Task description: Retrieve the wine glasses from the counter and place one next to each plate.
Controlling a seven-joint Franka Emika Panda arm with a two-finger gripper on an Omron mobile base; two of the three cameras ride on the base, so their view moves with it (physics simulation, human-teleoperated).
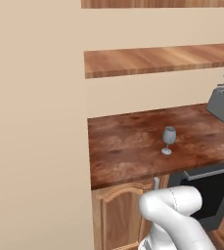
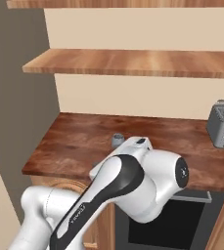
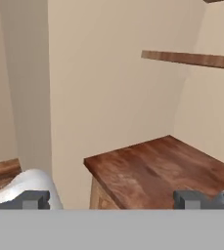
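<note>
Counter (image 1: 133, 141): dark reddish-brown glossy worktop over light wooden cabinet doors (image 1: 118, 215), running from a beige wall on the left toward the right; two wooden shelves (image 1: 162, 58) above it. Arm (image 2: 128, 180): white with dark joints, folded low in front of the cabinets. Toaster (image 1: 223, 103): grey, at the far right of the worktop, well apart from the glass. Wine glass (image 1: 168, 140): one, translucent grey-blue, upright on its round foot near the middle of the worktop, standing alone; in the right base view its bowl just shows above the arm. Judged light, rigid, smooth and breakable, and top-heavy on a thin stem, so prone to tipping if nudged; best taken around the bowl with a gentle squeeze, or low on the stem just under the bowl, and lifted straight up. Gripper (image 3: 112, 199): jaws spread fully wide, holding nothing, pointed at the worktop's left end, not yet at the glass.
</note>
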